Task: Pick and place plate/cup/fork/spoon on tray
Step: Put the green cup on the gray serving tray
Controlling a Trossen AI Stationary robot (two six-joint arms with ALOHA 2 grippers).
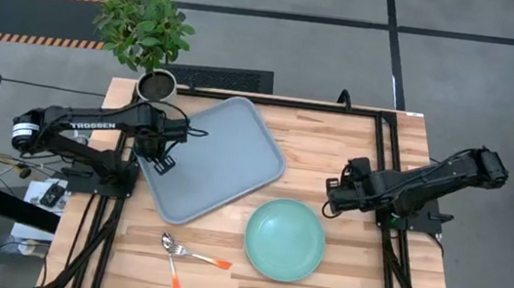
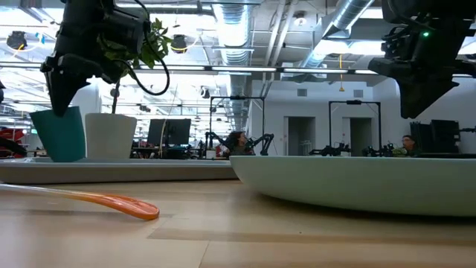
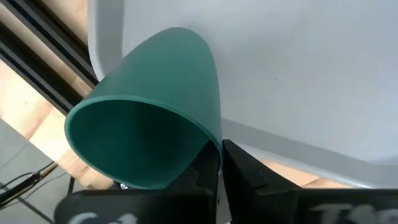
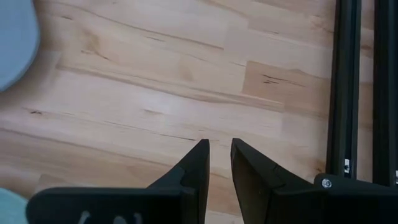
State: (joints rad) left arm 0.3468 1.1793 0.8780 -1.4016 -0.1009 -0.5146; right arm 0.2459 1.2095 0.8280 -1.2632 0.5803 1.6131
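— On the wooden table (image 1: 355, 146), what sat where?
— Tray (image 1: 227, 150) at the left, plate (image 1: 285, 239) beside it. Left gripper (image 3: 219, 163) pinched the cup (image 3: 149, 137) by its rim over the tray; right gripper (image 4: 219, 163) hung narrowly parted, holding nothing.

The tray (image 1: 221, 159), a large pale grey-blue rectangle with rounded corners and a low rim, lies askew on the counter. The small dark teal cup (image 3: 152, 112) hangs in my left gripper above the tray's left edge. The round, shallow mint-green plate (image 1: 284, 240) sits just beside the tray's near right corner.
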